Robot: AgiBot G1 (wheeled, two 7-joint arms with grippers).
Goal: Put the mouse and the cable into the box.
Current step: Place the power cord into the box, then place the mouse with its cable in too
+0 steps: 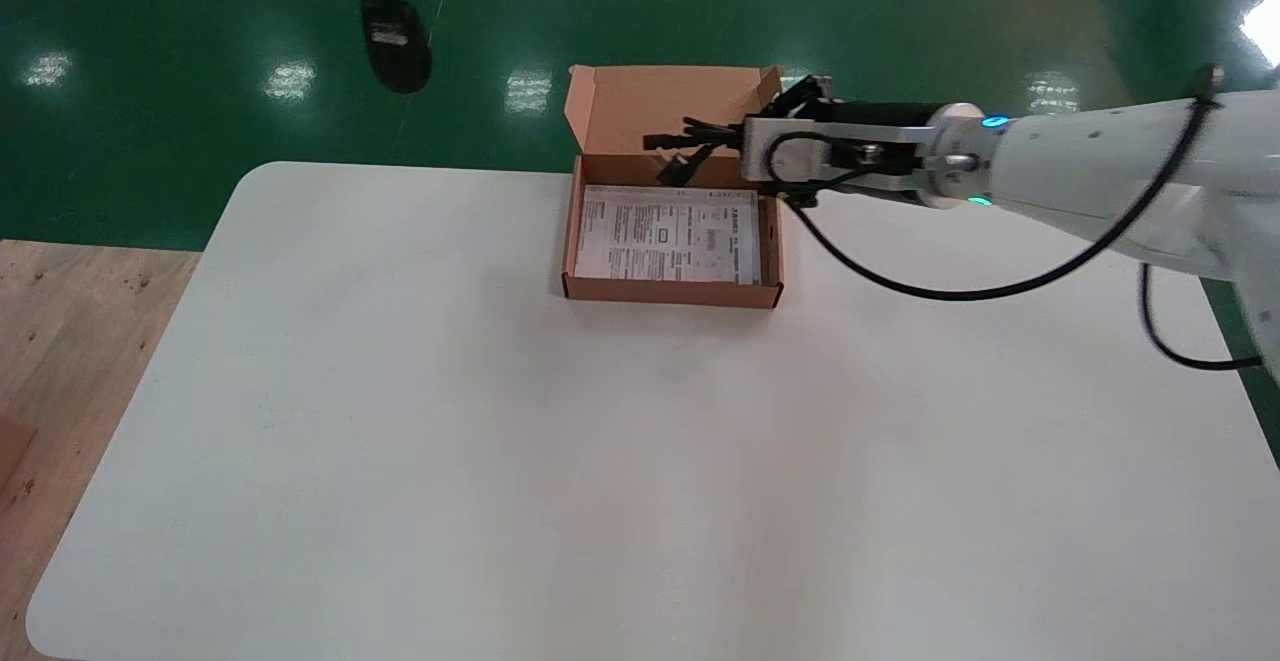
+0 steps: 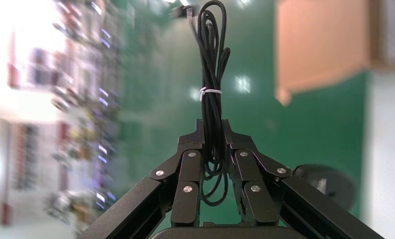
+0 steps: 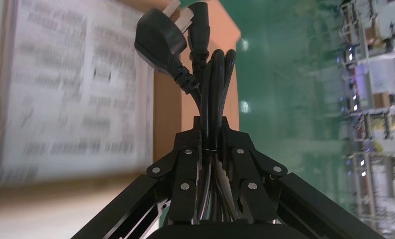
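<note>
The bundled power cable is clamped between the closed fingers of the right gripper and held over the far side of the open box; the mouse cord is pinched by the left gripper; the mouse is suspended from it beyond the far edge of the table.

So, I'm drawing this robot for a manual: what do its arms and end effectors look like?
The right arm is a white tube with a silver wrist ring lit cyan; a black cable loops outside it. The right end effector and left end effector are black linkages with silver rivets.
</note>
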